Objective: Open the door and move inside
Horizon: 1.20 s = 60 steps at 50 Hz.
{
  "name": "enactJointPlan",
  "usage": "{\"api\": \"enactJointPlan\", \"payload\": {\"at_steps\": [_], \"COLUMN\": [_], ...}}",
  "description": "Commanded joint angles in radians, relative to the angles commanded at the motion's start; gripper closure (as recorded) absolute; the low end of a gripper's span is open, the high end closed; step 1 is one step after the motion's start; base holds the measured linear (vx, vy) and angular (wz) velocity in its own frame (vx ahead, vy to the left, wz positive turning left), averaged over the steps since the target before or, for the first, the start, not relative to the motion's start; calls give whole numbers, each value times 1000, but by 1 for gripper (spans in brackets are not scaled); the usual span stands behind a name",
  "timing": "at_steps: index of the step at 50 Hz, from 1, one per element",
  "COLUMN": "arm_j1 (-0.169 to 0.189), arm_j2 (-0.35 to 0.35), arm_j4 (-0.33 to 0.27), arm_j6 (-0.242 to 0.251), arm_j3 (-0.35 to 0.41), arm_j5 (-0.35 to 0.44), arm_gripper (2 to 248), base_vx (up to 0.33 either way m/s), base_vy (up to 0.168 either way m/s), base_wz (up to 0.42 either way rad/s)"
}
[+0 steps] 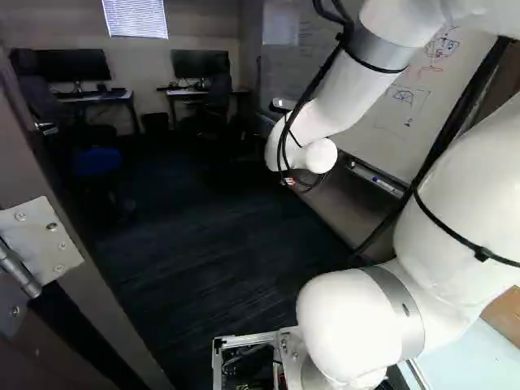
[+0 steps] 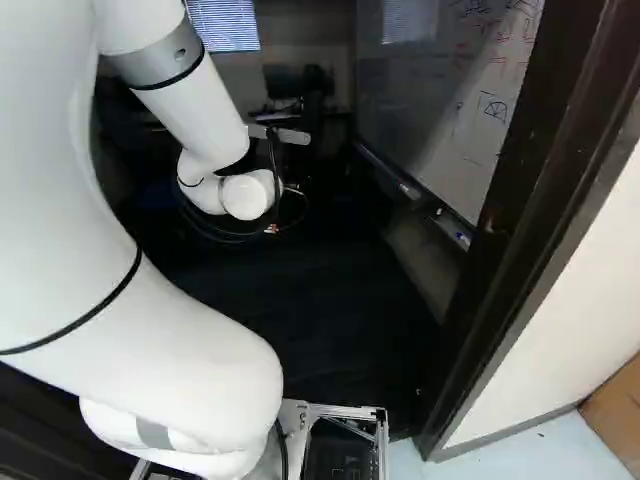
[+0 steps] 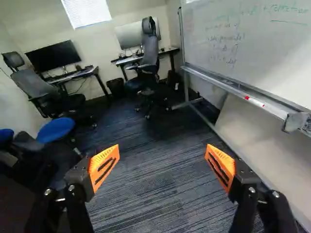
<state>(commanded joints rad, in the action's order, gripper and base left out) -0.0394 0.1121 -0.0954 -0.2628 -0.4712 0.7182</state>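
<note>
Your door (image 1: 41, 349) seemed to stand open at the lower left of the left base view, beside the hinge plate (image 1: 42, 238); its full swing you could not see. Your gripper (image 3: 163, 148) had its two fingers wide apart, with nothing between them.

If you drove in a little crooked, your base (image 2: 383, 440) could scrape the right door frame (image 2: 535, 230), because it stood near that side. The arm (image 2: 130, 330), which reached far ahead, could strike the whiteboard (image 3: 248, 34) or its tray (image 3: 233, 90) if you turned right too soon. A door touched by the base might also swing back.

The pale floor (image 2: 540, 450) met dark striped carpet (image 3: 160, 189), so the wheels could jolt there. Deeper in the room were two desks, an office chair (image 3: 149, 53) at each, and a blue stool (image 3: 56, 129).
</note>
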Motion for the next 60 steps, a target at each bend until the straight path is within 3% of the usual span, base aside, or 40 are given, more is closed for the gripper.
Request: {"api": "enactJointPlan", "payload": {"at_steps": [43,60], "arm_j1": [0,0], "arm_j2": [0,0], "arm_j4": [0,0], "arm_j6": [0,0], "arm_j3": [0,0], "arm_j5": [0,0], "arm_gripper": [3,3], "base_vx": [110,145], "base_vy": [36,3], "base_wz": [153,11]}}
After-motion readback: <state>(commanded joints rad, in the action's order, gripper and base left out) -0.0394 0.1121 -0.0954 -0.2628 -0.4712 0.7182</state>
